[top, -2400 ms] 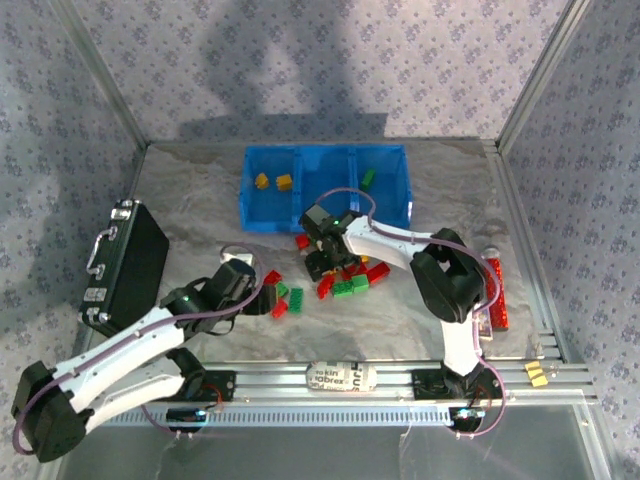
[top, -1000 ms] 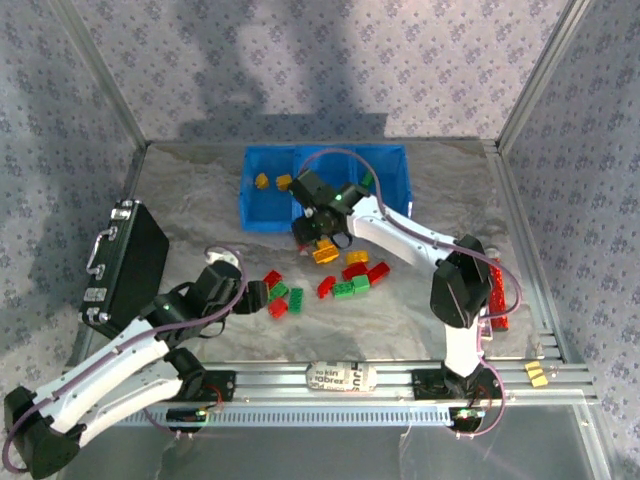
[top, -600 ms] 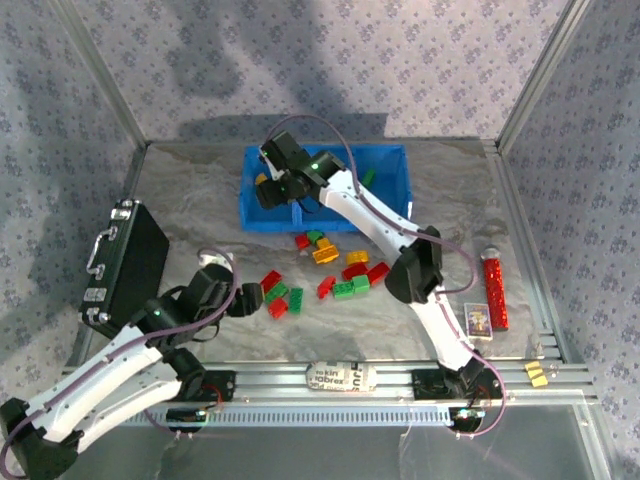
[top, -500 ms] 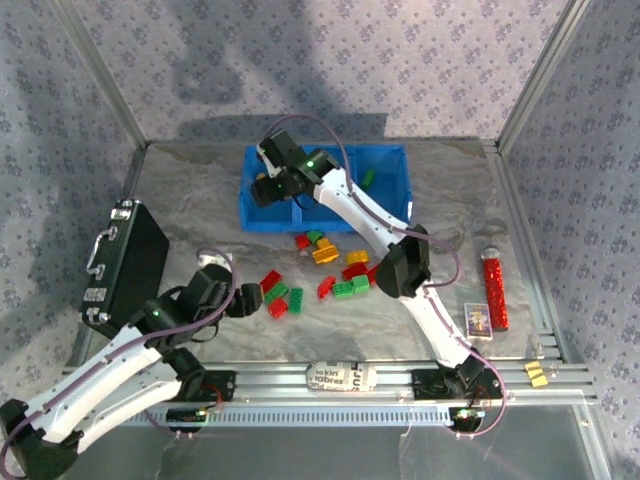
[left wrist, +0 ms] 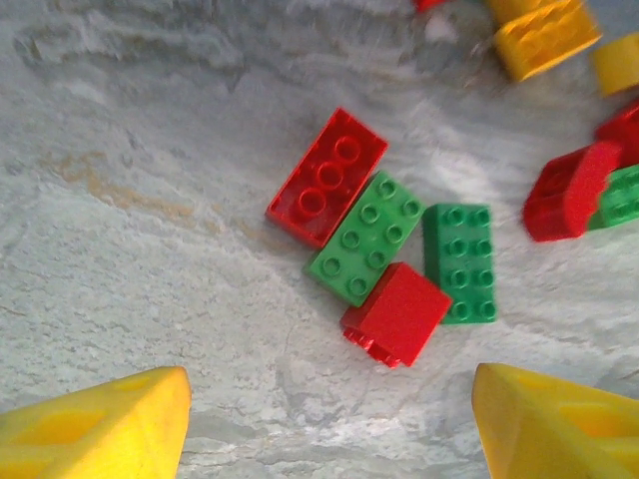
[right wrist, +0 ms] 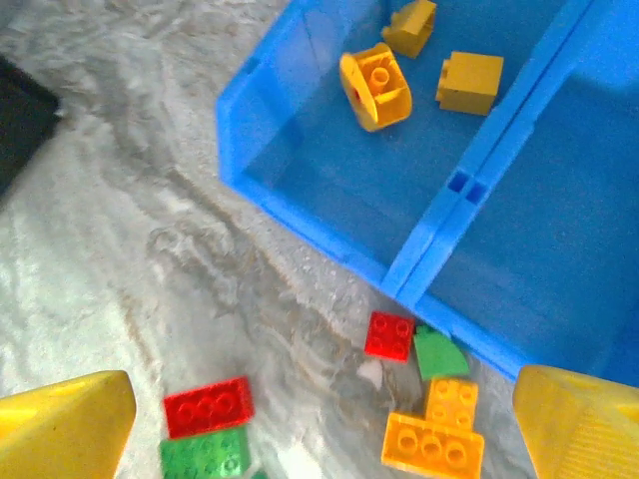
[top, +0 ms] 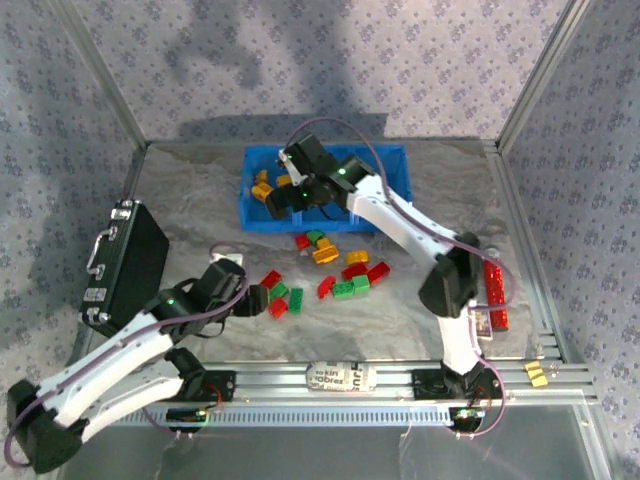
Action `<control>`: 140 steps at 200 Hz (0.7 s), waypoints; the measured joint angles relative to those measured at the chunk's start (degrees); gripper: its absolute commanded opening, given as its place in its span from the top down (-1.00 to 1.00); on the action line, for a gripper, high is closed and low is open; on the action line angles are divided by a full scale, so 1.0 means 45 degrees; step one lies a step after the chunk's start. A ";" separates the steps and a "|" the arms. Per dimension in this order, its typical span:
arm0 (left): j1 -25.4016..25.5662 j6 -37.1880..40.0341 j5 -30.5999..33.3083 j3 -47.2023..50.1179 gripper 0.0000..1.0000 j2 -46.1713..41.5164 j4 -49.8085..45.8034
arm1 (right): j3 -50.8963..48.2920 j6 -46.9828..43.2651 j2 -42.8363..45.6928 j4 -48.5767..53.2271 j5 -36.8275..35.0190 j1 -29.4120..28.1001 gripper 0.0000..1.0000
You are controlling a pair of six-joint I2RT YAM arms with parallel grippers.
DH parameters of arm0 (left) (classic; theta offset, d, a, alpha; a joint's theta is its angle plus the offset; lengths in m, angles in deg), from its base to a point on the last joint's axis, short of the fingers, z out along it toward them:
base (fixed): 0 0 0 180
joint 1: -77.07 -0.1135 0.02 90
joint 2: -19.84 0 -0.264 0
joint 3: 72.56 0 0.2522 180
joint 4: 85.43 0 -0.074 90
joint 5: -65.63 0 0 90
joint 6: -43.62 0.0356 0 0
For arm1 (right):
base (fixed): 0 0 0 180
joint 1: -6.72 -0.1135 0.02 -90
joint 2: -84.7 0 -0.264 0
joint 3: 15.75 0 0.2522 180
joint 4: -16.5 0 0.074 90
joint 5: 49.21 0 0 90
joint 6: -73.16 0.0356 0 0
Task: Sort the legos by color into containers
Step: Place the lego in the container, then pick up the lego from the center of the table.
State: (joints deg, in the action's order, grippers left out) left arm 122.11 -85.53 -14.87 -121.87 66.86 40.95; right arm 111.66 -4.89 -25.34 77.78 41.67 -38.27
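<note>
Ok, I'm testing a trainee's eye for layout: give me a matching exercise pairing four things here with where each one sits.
1. black case
2. red tube
3. three yellow legos
4. left pincer

A. in the left compartment of the blue bin
B. right side of the table
C. over loose red and green legos
D. left side of the table

Pairs: 1-D, 2-B, 3-A, 4-C.

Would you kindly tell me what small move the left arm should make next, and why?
Probably lower the left gripper onto the small red plastic brick just ahead of its open jaws: it lies loose on the grey marbled table, beside two green studded bricks.
</note>
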 measured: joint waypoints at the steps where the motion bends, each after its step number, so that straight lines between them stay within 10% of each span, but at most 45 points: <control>1: -0.0010 0.0029 -0.0005 0.0000 -0.47 0.0102 0.0015 | -0.0068 0.0000 0.0068 -0.0005 -0.0005 0.0000 -0.98; 72: -0.2691 0.1078 -0.1239 -0.0340 -0.36 0.3725 0.1593 | -0.5178 0.0049 0.3789 -0.1477 -0.0345 0.0170 -0.98; 140: -0.2841 0.1987 -0.1729 -0.1923 -0.36 0.6581 0.2438 | -0.7281 0.0350 0.4794 -0.2215 -0.0335 0.0476 -0.98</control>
State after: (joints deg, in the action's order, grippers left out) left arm 109.32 -76.59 -22.65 -130.53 96.48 51.92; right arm 78.90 -3.32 -3.77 67.82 40.16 -36.13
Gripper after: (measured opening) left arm 0.680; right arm 0.991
